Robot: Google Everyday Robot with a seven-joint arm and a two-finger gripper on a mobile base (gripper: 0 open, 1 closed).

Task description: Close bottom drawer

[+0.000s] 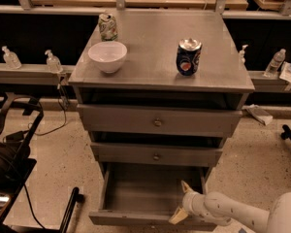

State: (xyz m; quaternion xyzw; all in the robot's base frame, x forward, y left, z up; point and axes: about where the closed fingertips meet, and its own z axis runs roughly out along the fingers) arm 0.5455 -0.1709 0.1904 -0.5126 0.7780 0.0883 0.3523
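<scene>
The grey cabinet [160, 67] has three drawers. The bottom drawer [150, 195] is pulled far out and its inside is empty; its front panel [131, 219] lies at the lower edge of the view. My gripper [183, 202] comes in from the lower right on a white arm [242, 212]. It is open, with one finger [186, 187] inside the drawer and the other [178, 217] at the front panel, so the fingers straddle the panel's right part. The middle drawer [156, 154] and top drawer [157, 121] stand slightly out.
On the cabinet top stand a white bowl [107, 56], a blue can [188, 57] and a green-white can [107, 26]. Black equipment and cables [9, 149] lie on the floor at left. Small bottles [53, 62] stand on a ledge behind.
</scene>
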